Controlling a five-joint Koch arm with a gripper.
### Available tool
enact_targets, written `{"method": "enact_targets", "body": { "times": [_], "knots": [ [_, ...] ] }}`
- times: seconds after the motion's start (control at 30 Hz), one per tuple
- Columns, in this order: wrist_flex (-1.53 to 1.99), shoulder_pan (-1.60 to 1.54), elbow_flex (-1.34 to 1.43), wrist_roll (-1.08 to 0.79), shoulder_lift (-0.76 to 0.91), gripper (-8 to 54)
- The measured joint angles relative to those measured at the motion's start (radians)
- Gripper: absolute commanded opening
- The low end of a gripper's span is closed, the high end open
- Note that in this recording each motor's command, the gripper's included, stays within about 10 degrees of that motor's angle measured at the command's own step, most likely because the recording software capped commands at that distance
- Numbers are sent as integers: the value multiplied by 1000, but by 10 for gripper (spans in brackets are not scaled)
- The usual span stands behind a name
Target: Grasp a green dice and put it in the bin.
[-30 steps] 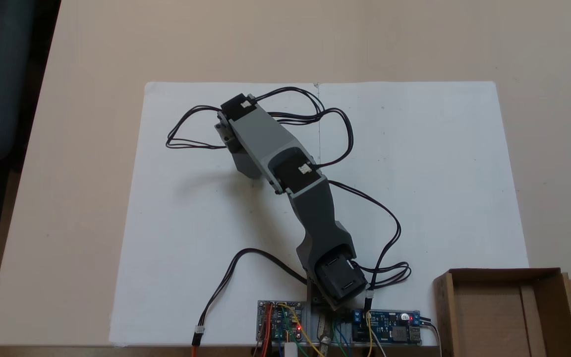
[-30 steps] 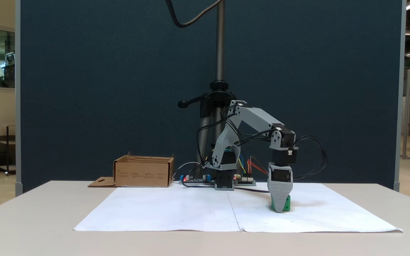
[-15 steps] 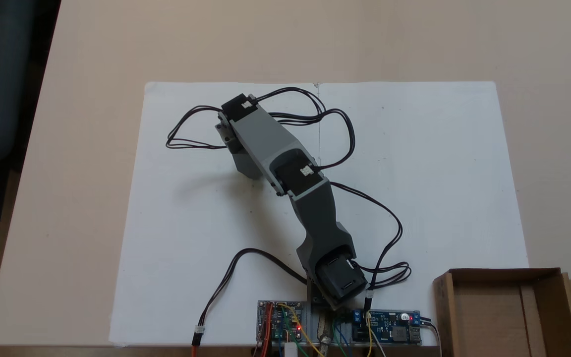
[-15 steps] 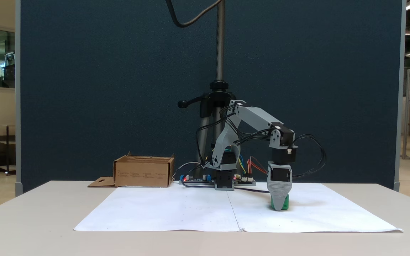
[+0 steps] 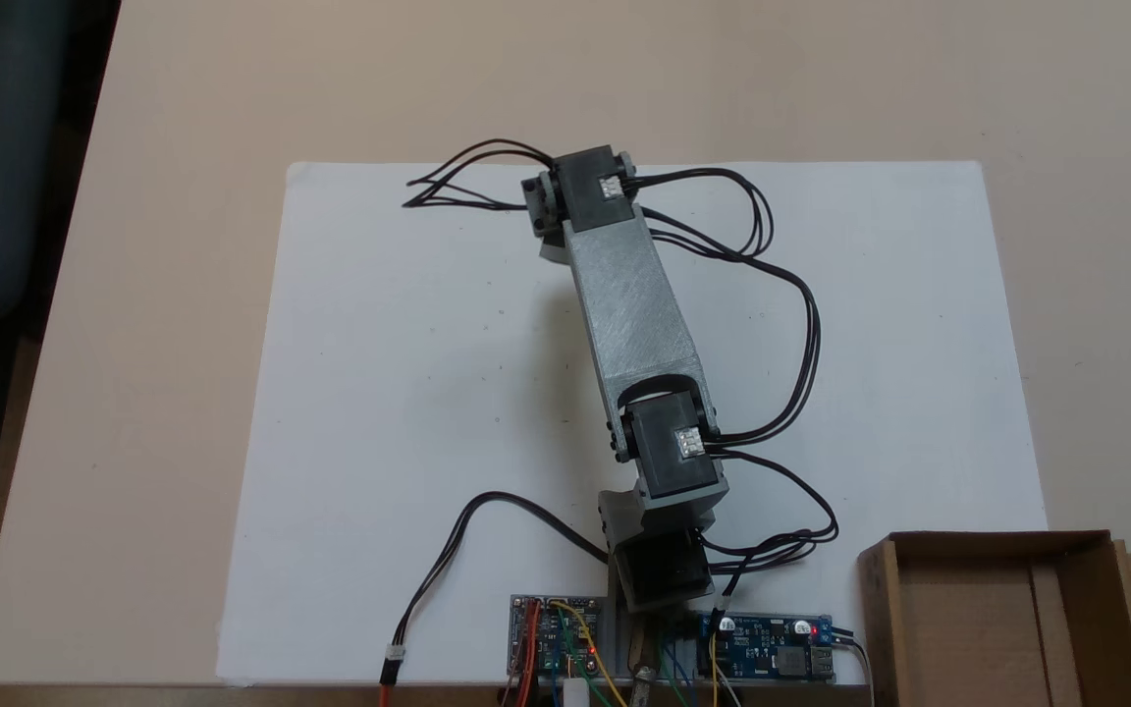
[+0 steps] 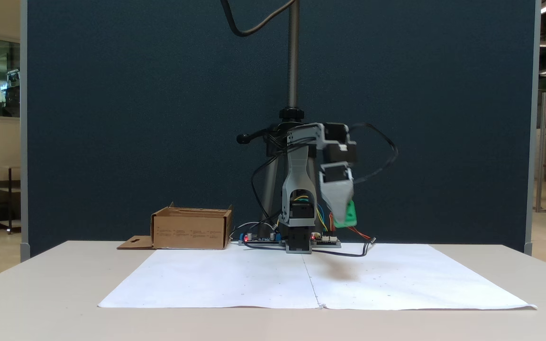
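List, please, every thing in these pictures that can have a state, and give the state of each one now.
Small bright green cube dice: held in the tool, lifted clear above the white paper sheet.
Grey plastic tool: shut on the dice, pointing down, blurred.
Shallow brown cardboard box bin: open on top, nothing seen inside, flap folded out.
White paper sheet: lying flat on the table.
Blue circuit board: red light on.
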Motion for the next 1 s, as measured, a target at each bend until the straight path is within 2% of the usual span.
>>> {"method": "enact_targets", "body": {
  "times": [0.17, 0.33, 0.5, 0.67, 1.0],
  "knots": [
    [11, 224, -160, -144, -3, 138],
    [18, 402, -204, -249, -5, 138],
    [26, 647, -209, -304, 5, 138],
    [87, 950, -328, -334, 14, 138],
    [143, 1549, -331, -426, 8, 138]
  ]
}}
